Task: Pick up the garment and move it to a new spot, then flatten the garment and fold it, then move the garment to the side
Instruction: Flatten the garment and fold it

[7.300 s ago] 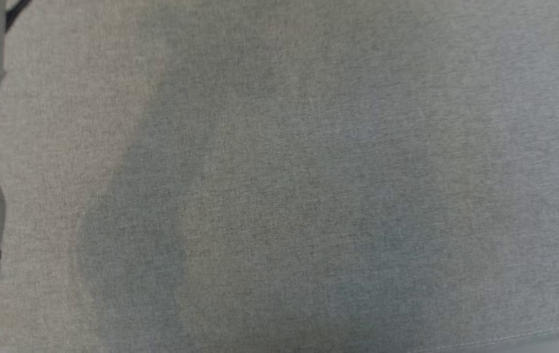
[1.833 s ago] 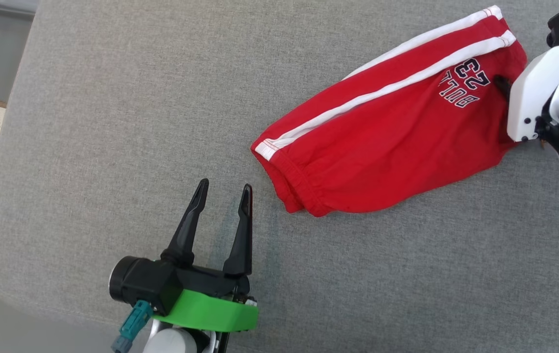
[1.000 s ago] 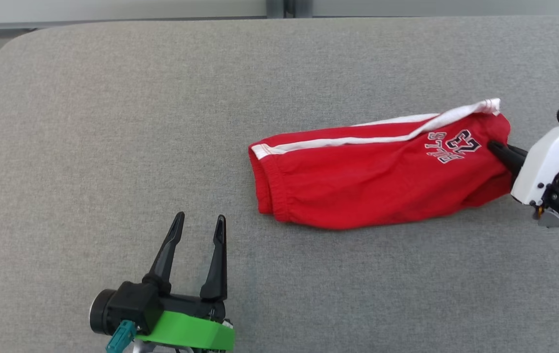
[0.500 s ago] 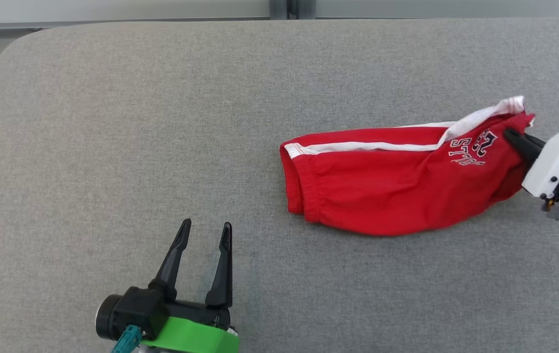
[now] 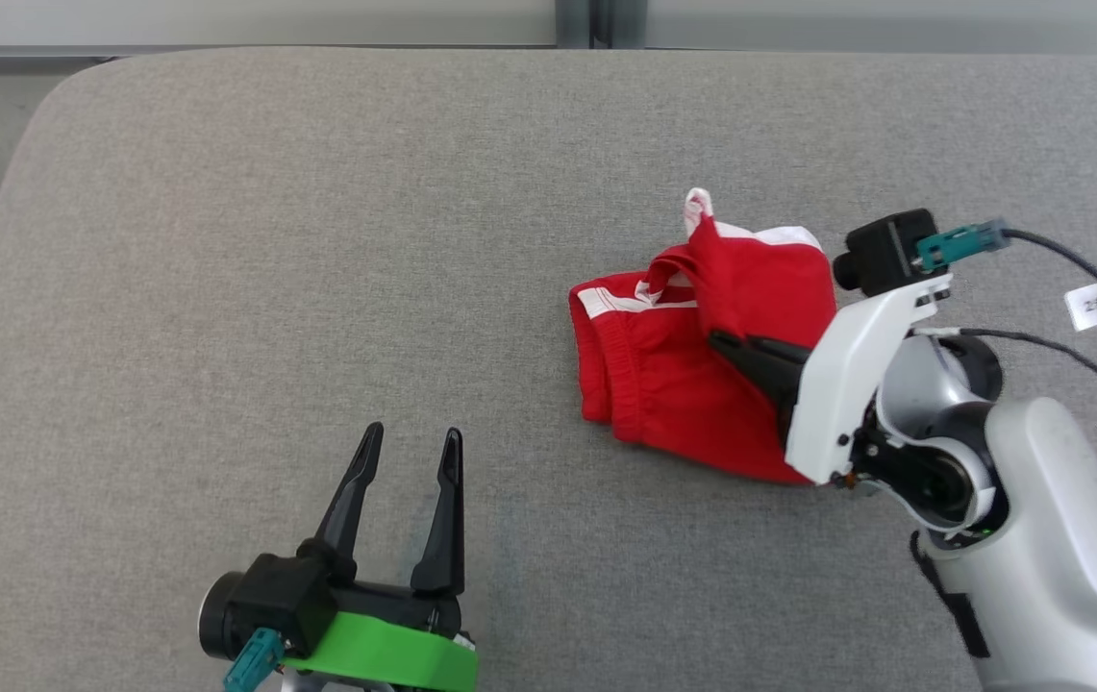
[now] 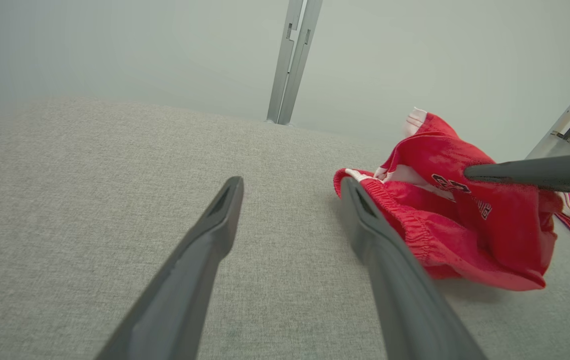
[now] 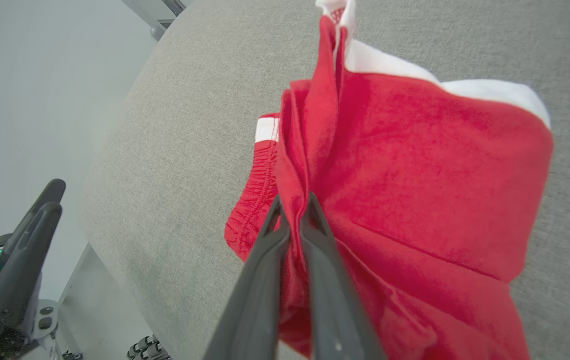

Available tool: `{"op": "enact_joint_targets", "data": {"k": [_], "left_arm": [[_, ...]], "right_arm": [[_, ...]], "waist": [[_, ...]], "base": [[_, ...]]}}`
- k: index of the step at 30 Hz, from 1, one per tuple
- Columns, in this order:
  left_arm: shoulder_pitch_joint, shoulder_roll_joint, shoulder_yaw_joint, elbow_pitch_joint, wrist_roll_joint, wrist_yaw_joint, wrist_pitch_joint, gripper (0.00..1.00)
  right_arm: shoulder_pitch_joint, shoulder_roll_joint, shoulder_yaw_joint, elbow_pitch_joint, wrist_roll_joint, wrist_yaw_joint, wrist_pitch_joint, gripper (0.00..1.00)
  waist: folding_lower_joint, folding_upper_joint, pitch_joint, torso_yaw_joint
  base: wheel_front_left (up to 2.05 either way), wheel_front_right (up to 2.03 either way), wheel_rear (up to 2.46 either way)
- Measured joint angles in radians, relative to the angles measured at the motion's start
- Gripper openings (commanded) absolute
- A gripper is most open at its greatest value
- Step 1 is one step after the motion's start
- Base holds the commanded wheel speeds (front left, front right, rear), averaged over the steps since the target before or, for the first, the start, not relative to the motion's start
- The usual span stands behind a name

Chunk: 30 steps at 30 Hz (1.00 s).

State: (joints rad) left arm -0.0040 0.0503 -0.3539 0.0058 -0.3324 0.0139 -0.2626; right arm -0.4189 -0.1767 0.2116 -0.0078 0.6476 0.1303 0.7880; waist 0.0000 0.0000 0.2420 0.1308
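Half a sec ago the shorts [image 5: 663, 384] lie stretched long across the table [image 5: 221, 240], L-to-R, w/ my right jaws pinching the far right leg end. Now that end is back in toward the middle & raised. The cloth is doubled over itself, bunched, approx half its earlier span.

Right jaws are pressed together on a fold of red cloth mid-lump, holding it a bit off the table. The rest lies on the table, right of centre. Left jaws are spread, empty, near the front edge, well apart from the shorts; no change there.

My read for the task: pick-up & move and flattening are done, the fold is under way. Flattening likely takes no more work now b/c the cloth was already laid flat & is being folded.

Direction: the elastic waistband [image 5: 610, 370] points to my left. A white-trimmed hem [image 5: 699, 204] sticks up on the far side. Long axis is no longer clear, lump approx as deep as wide; if any, still roughly L-R.
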Motion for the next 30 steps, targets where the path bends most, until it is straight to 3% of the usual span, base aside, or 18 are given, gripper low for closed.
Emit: {"op": "enact_joint_targets", "data": {"k": [8, 14, 21, 22, 23, 24, 30], "left_arm": [[0.000, 0.000, -0.004, 0.016, 0.000, 0.004, 0.000, 1.00], [0.001, 0.000, -0.021, 0.023, -0.003, 0.005, 0.000, 1.00], [0.003, 0.000, -0.022, 0.031, -0.002, 0.005, 0.000, 1.00], [0.003, 0.000, -0.023, 0.032, -0.002, 0.005, 0.000, 1.00], [0.003, 0.000, -0.023, 0.034, -0.002, 0.005, 0.000, 1.00], [0.003, 0.000, -0.023, 0.036, -0.002, 0.005, 0.000, 1.00], [0.015, 0.000, -0.009, 0.048, -0.002, 0.005, 0.000, 1.00]], "right_arm": [[-0.019, 0.108, 0.049, 0.111, -0.048, 0.000, -0.081, 0.00], [-0.057, 0.125, 0.057, 0.204, -0.070, 0.000, -0.146, 0.00], [-0.096, 0.126, 0.121, 0.293, -0.007, 0.000, -0.222, 0.01], [-0.100, 0.126, 0.129, 0.308, -0.002, 0.000, -0.236, 0.41], [-0.102, 0.126, 0.138, 0.321, -0.001, 0.000, -0.250, 0.74], [-0.104, 0.126, 0.147, 0.333, -0.001, 0.000, -0.265, 1.00], [-0.100, 0.128, 0.208, 0.293, 0.042, 0.000, -0.380, 1.00]], "waist": [[0.0000, 0.0000, -0.002, 0.031], [0.0000, 0.0000, -0.013, 0.038], [0.0000, 0.0000, -0.020, 0.034], [0.0000, 0.0000, -0.021, 0.033], [0.0000, 0.0000, -0.023, 0.032], [0.0000, 0.0000, -0.026, 0.031], [0.0000, 0.0000, -0.048, 0.018]], "base": [[0.00, 0.00, 0.00], [0.00, 0.00, 0.00], [0.00, 0.00, 0.00], [0.00, 0.00, 0.00], [0.00, 0.00, 0.00], [0.00, 0.00, 0.00], [0.00, 0.00, 0.00]]}}
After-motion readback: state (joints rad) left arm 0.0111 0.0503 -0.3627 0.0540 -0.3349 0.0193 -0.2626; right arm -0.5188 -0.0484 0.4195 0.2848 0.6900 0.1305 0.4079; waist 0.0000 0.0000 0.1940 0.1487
